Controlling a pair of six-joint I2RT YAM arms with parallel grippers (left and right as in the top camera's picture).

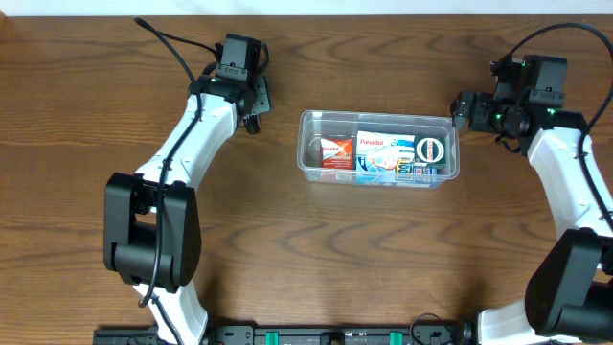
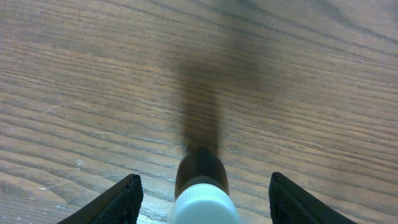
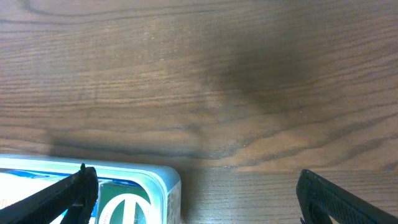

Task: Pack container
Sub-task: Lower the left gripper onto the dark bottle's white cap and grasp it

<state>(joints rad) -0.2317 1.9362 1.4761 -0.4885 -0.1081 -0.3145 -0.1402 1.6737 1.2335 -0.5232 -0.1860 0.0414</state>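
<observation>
As seen from overhead, the clear container (image 1: 378, 147) sat near the middle of the wooden surface (image 1: 316, 249), between the two arms. Inside it were a red pack (image 1: 335, 153) at its left end, a blue-and-white box (image 1: 383, 153) in the middle and a round green-and-white item (image 1: 432, 150) at its right end. The left hand (image 1: 253, 110) was well to the left of the container, and the right hand (image 1: 464, 109) was just beside its far right corner.

From the left wrist, the left hand stood open. Its dark fingers (image 2: 118, 202) were spread, and a small brown bottle (image 2: 200, 180) with a white cap sat between them, its cap towards the camera. Bare wood showed on either side of it, so neither finger touched it.

From the right wrist, the right hand was spread wide, its fingers (image 3: 65, 196) far apart over the wood. A rounded corner of the container showed at the lower left, beside one finger, with the green-and-white item inside it.
</observation>
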